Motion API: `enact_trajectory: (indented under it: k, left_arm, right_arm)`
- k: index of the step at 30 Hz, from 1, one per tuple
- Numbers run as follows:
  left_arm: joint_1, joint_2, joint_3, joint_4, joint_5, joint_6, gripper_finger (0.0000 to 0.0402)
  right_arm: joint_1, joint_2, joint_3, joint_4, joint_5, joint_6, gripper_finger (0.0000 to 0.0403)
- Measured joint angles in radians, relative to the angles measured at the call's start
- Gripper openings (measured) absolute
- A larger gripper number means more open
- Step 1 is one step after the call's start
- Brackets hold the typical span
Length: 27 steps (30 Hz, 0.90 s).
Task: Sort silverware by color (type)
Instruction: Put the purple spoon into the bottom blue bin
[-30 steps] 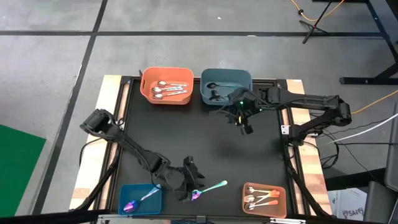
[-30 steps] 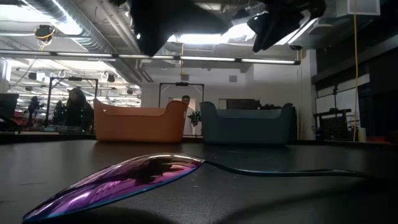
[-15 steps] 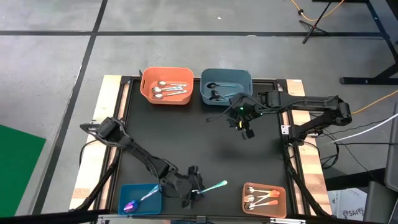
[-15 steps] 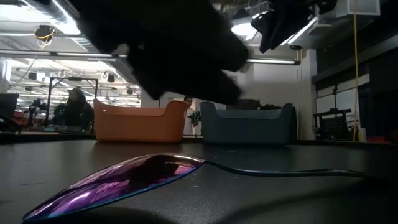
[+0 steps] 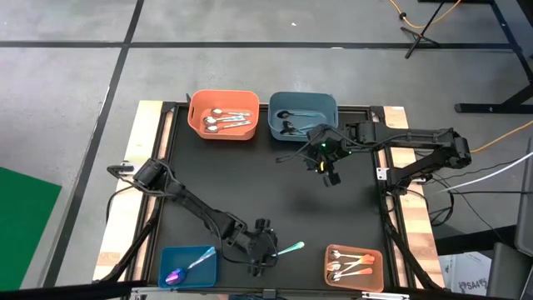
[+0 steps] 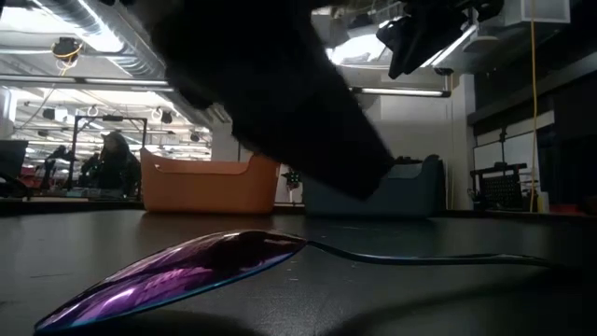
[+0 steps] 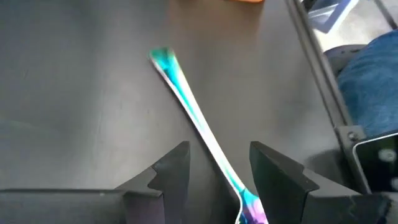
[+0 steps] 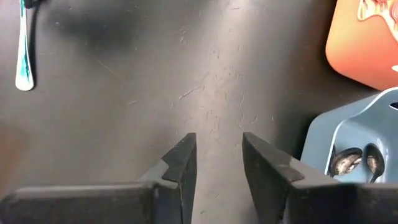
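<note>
An iridescent spoon (image 5: 287, 249) with a teal handle (image 7: 163, 59) lies flat on the black table near its near edge. Its purple bowl (image 6: 187, 271) fills the low view's foreground. My left gripper (image 7: 219, 171) hovers open just above it, one finger on each side of the handle close to the bowl, and touches nothing. In the high view the left gripper (image 5: 264, 247) covers the bowl. My right gripper (image 8: 216, 158) is open above bare table, just in front of the grey-blue bin (image 5: 302, 117).
Four bins stand at the table's edges. Far side: an orange bin (image 5: 223, 115) with silver spoons and the grey-blue one with black spoons. Near side: a blue bin (image 5: 187, 267) with an iridescent spoon and an orange bin (image 5: 354, 265) with orange-handled spoons. A person's leg (image 7: 373, 68) shows beyond the near edge.
My left gripper has moved toward the table's near edge and down, from beside the iridescent spoon's bowl to over it, so the bowl is now covered in the high view. The spoon has not moved.
</note>
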Motion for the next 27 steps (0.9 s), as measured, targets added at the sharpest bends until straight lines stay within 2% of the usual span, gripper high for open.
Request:
enact_trajectory:
  k: [17, 23, 27]
  left_arm:
    - [-0.035, 0.027, 0.001, -0.014, -0.025, -0.086, 0.0161]
    - [-0.045, 0.058, 0.001, -0.012, 0.045, -0.088, 0.0161]
    - [-0.041, 0.058, 0.001, -0.012, 0.054, -0.085, 0.0161]
  right_arm:
    - [0.000, 0.000, 0.000, 0.000, -0.001, 0.023, 0.0119]
    - [0.000, 0.000, 0.000, 0.000, -0.001, 0.023, 0.0119]
    - [0.000, 0.000, 0.000, 0.001, -0.001, 0.023, 0.0119]
